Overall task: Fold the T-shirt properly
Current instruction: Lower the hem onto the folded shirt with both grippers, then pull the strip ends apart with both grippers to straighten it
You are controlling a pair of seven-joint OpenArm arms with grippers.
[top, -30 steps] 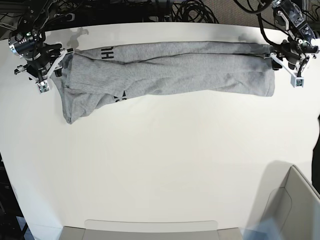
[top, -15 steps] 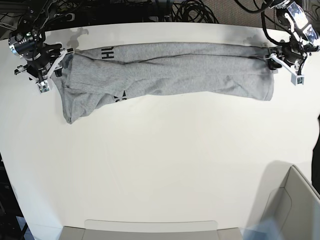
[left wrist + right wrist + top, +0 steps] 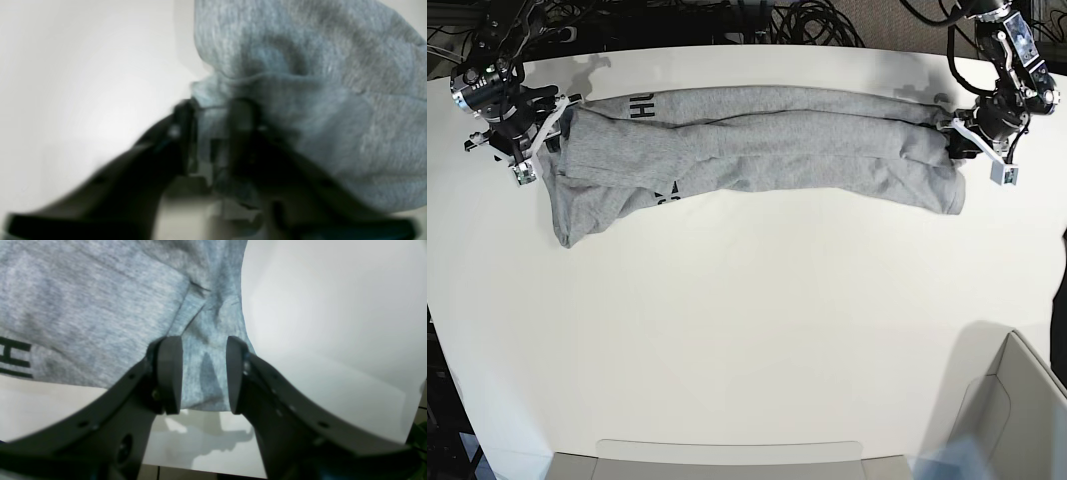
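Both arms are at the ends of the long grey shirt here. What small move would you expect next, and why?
Probably the left gripper closes on its end of the T-shirt. Cloth sits between its fingers, bunched at that end, though the blurred wrist view leaves the grip unsure. The right gripper is part open above the cloth, with a gap showing.

T-shirt (image 3: pixel 757 145) stretched as long grey band across far part of white surface (image 3: pixel 747 330), between both grippers. Left gripper (image 3: pixel 972 140) at bunched cloth end, jaw state unclear. Right gripper (image 3: pixel 542 135) at opposite end; sleeve flap lies below it. Black lettering partly visible beside right gripper.
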